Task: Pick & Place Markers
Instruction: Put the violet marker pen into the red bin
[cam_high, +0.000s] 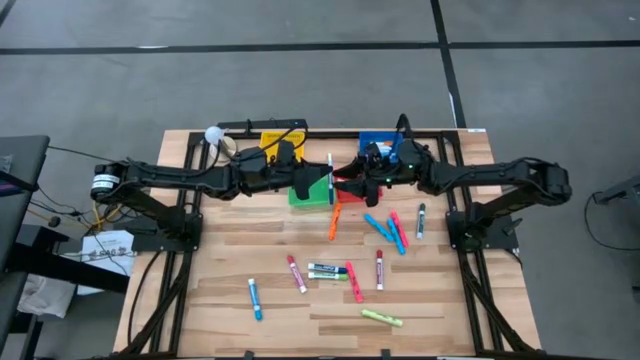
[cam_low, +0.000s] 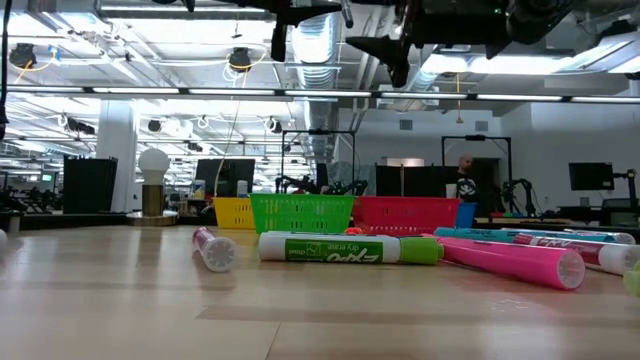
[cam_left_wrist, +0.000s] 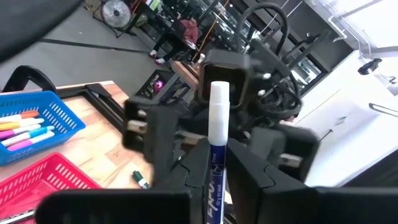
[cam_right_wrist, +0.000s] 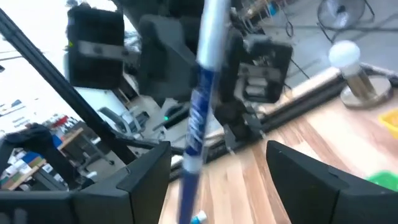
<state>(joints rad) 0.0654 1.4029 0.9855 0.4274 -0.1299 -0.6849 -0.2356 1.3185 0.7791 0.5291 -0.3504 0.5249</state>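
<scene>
My left gripper (cam_high: 322, 182) reaches in from the table's left and is shut on a marker (cam_high: 330, 175) with a white end and a blue-printed barrel, above the green basket (cam_high: 305, 194). My right gripper (cam_high: 346, 180) faces it from the right. It is open, and in the right wrist view its fingers (cam_right_wrist: 149, 174) stand on either side of that marker (cam_right_wrist: 202, 93) without plainly touching it. Several more markers (cam_high: 345, 270) lie flat on the near half of the table. Others lie in the blue basket (cam_left_wrist: 25, 127). My left gripper (cam_left_wrist: 217, 158) pinches the marker's blue-printed barrel (cam_left_wrist: 216, 171) between its two fingers, below the white end (cam_left_wrist: 218, 112), which sticks out past the fingertips. The fingers come level from the table's left and lie across the marker. The marker is lifted clear of the table.
Yellow (cam_high: 281, 138), blue (cam_high: 378, 141), green and red (cam_high: 347, 192) mesh baskets stand in a row at the table's far side. A white bulb lamp (cam_high: 214, 134) stands at the far left corner. Loose markers such as the green-labelled one (cam_low: 345, 248) lie across the near middle.
</scene>
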